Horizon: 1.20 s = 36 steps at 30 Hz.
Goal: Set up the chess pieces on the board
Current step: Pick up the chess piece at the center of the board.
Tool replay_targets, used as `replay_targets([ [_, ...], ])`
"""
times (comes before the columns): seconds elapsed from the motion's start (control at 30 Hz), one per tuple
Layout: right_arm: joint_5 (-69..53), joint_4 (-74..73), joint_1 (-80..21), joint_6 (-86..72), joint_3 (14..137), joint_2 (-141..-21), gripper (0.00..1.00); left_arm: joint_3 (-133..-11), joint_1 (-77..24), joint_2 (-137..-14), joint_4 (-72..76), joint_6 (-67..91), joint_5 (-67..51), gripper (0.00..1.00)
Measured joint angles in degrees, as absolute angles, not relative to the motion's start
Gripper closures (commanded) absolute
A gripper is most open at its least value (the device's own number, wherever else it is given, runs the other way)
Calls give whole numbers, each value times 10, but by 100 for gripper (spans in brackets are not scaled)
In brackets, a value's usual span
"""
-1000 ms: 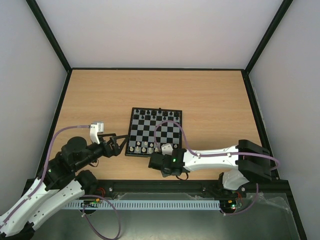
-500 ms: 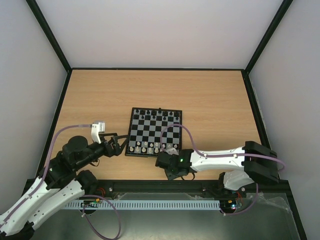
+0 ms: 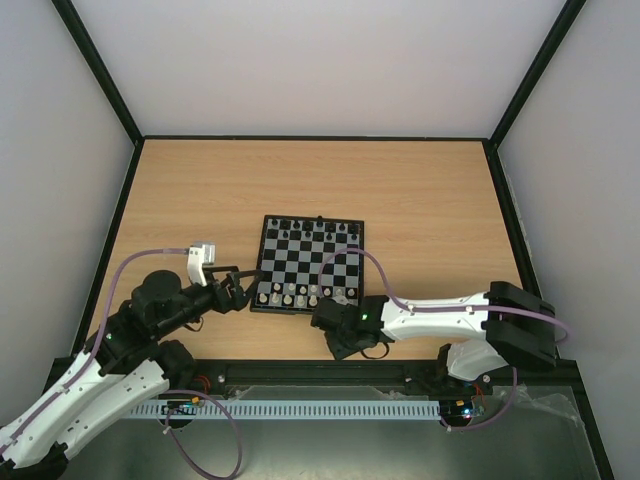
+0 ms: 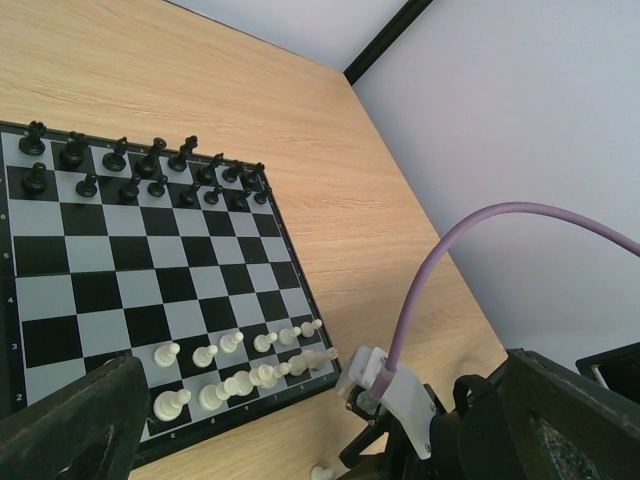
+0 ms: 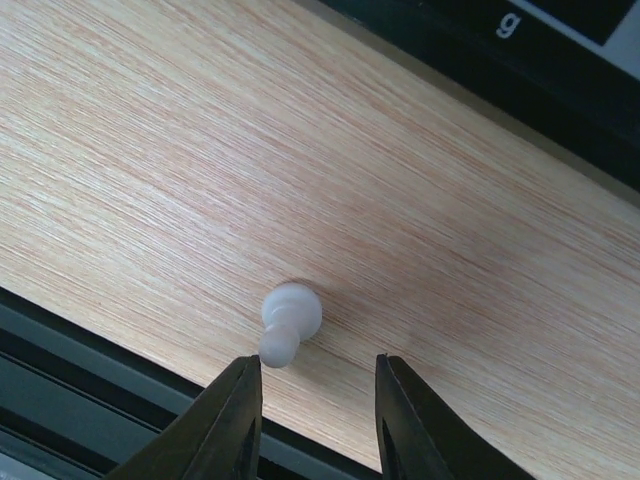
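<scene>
White pawn (image 5: 290,322) on the table (image 3: 400,200) just off the board's (image 3: 310,262) near edge, just ahead of the right gripper's (image 5: 315,378) parted, empty fingers; left gripper (image 3: 243,285), likewise spread, beside the board's near-left corner.

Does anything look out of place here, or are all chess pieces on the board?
Yes. One whitish pawn is off the board, on the wooden table, just ahead of the open right gripper. Whether it stands or lies, I cannot tell.
</scene>
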State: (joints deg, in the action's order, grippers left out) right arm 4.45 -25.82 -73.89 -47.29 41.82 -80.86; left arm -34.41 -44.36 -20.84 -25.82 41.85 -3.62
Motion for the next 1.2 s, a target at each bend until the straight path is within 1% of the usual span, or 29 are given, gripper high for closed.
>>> replay_targets([
  [0.1, 43, -255, -739, -464, 420, -819, 69, -343, -444, -209, -256, 418, -36, 1],
  [0.43, 46, -254, -736, -443, 450, -847, 80, -340, -444, -215, -251, 418, -36, 1],
  [0.53, 46, -254, -734, -439, 456, -857, 85, -340, -444, -216, -251, 418, -36, 1],
  [0.67, 46, -255, -731, -435, 462, -870, 97, -340, -444, -217, -251, 418, -36, 1],
  [0.7, 47, -255, -731, -434, 463, -871, 98, -340, -444, -218, -251, 418, -36, 1],
  [0.97, 63, -280, -731, -432, 501, -869, 99, -340, -444, -217, -253, 417, -26, 1],
  [1.2, 79, -316, -729, -407, 599, -874, 99, -341, -444, -177, -258, 420, -13, 1],
])
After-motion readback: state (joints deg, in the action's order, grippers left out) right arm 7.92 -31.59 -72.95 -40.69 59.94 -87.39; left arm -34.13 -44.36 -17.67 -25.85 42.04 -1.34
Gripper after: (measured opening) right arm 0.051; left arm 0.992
